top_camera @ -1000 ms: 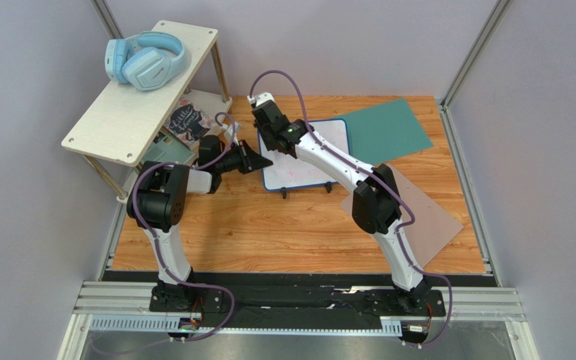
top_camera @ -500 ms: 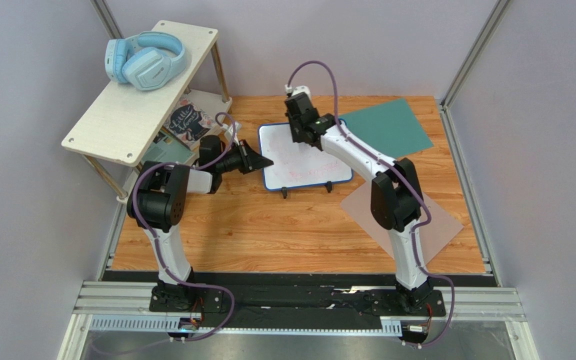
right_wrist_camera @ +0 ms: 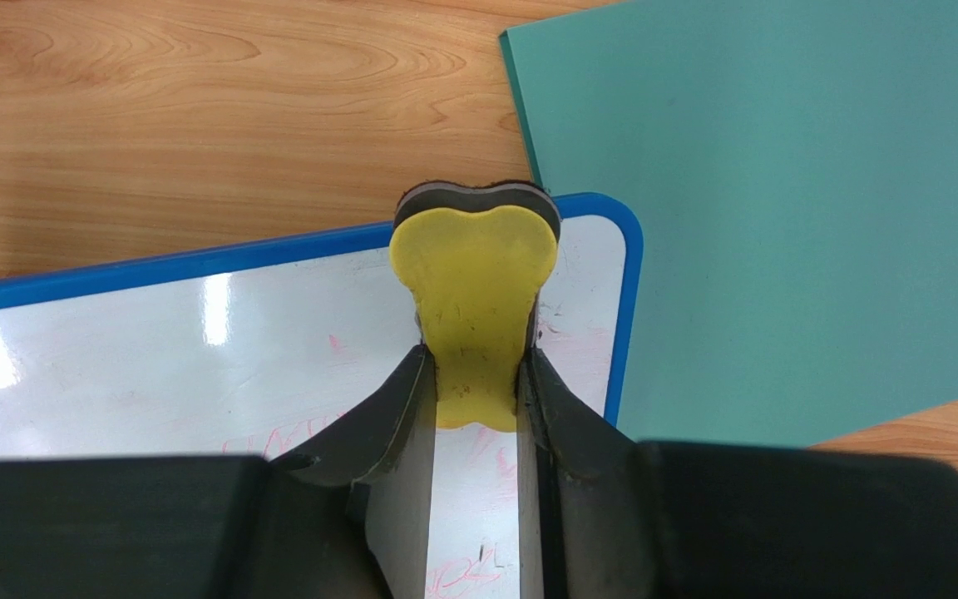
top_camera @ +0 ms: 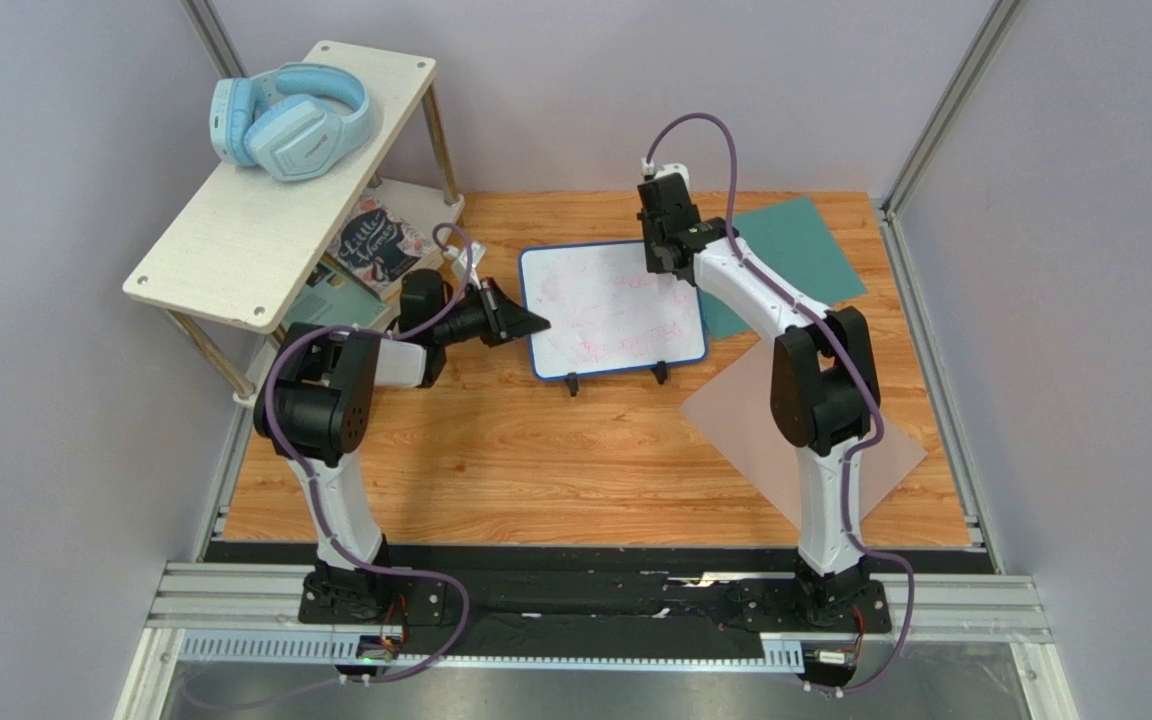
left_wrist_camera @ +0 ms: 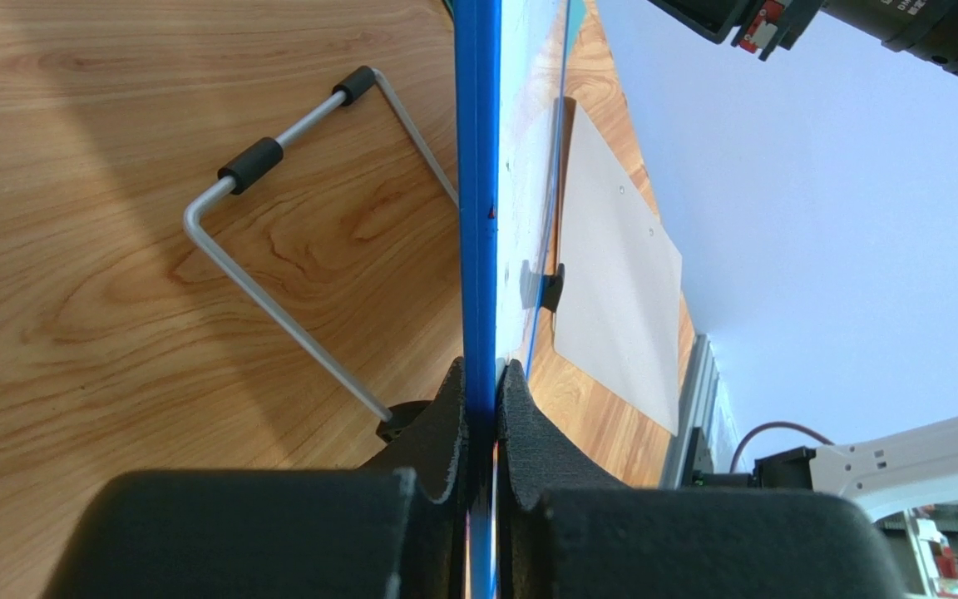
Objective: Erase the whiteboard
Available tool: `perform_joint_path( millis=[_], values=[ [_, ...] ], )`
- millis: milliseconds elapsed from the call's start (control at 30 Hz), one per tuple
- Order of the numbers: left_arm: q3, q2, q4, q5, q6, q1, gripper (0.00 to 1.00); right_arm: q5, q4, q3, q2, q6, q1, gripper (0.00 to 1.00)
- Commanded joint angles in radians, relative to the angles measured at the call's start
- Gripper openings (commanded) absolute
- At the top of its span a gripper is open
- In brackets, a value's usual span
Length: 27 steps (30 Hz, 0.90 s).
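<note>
The whiteboard [top_camera: 605, 315], white with a blue frame and faint pink scribbles, stands tilted on the wooden table. My left gripper [top_camera: 531, 324] is shut on its left edge; in the left wrist view the blue frame [left_wrist_camera: 478, 187] runs straight between the pads [left_wrist_camera: 482, 381]. Over the board's far right corner, my right gripper [top_camera: 659, 258] is shut on a yellow eraser [right_wrist_camera: 478, 268]. The eraser's tip lies at the blue frame of the whiteboard [right_wrist_camera: 197, 337], with pink marks under and beside the fingers.
A teal sheet [top_camera: 785, 248] lies right of the board and a grey-brown sheet [top_camera: 875, 435] nearer right. At the back left, a slanted white shelf [top_camera: 259, 210] carries blue headphones [top_camera: 289, 120], with books [top_camera: 372, 240] under it. The board's wire stand [left_wrist_camera: 297, 300] rests on the table.
My right arm has swept the eraser along the board's far edge, from the left corner to the right corner. The left gripper has stayed clamped on the left edge.
</note>
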<state>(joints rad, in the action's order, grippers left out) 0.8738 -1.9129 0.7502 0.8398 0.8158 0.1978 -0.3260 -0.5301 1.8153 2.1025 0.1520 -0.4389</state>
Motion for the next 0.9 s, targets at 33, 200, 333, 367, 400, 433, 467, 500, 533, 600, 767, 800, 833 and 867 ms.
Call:
perform_joint_path(
  millis=[33,200,333,367,400,433,467,500,533,600,767,800,833,867],
  values=[
    [-0.015,-0.018,-0.077,-0.068,-0.129,-0.001,0.0,0.234,0.022,-0.073,0.034,-0.042,-0.09,0.0],
    [-0.015,-0.018,-0.077,-0.067,-0.13,-0.001,0.0,0.292,0.01,-0.021,0.063,-0.026,-0.168,0.0],
    [-0.013,-0.018,-0.077,-0.065,-0.129,-0.001,0.0,0.288,-0.011,0.028,0.102,-0.031,-0.213,0.0],
    [-0.013,-0.018,-0.077,-0.065,-0.129,-0.001,0.0,0.277,-0.021,0.038,0.109,-0.035,-0.221,0.0],
    [-0.013,-0.018,-0.077,-0.065,-0.129,-0.001,0.0,0.268,-0.033,0.048,0.12,-0.04,-0.221,0.0],
    [-0.013,-0.018,-0.077,-0.065,-0.13,-0.001,0.0,0.236,-0.034,0.05,0.123,-0.04,-0.221,0.0],
    [-0.013,-0.018,-0.077,-0.065,-0.129,-0.001,0.0,0.213,-0.037,0.05,0.125,-0.046,-0.216,0.0],
    [-0.013,-0.02,-0.077,-0.064,-0.129,-0.001,0.0,0.185,-0.047,0.049,0.128,-0.048,-0.213,0.0],
    [-0.013,-0.02,-0.075,-0.065,-0.129,-0.001,0.0,0.144,-0.051,0.044,0.128,-0.043,-0.205,0.0],
    [-0.013,-0.02,-0.077,-0.065,-0.129,-0.001,0.0,0.122,-0.073,0.035,0.128,-0.003,-0.16,0.0],
    [-0.013,-0.02,-0.075,-0.065,-0.129,-0.001,0.0,0.096,-0.058,-0.08,0.068,0.054,-0.023,0.0],
    [-0.013,-0.02,-0.075,-0.065,-0.129,-0.001,0.0,0.088,-0.047,-0.1,0.056,0.057,-0.008,0.0],
    [-0.013,-0.02,-0.077,-0.067,-0.127,-0.001,0.0,0.084,-0.045,-0.114,0.047,0.057,0.011,0.0],
    [-0.013,-0.02,-0.077,-0.068,-0.127,-0.001,0.0,0.084,-0.045,-0.138,0.03,0.058,0.032,0.0]
  ],
)
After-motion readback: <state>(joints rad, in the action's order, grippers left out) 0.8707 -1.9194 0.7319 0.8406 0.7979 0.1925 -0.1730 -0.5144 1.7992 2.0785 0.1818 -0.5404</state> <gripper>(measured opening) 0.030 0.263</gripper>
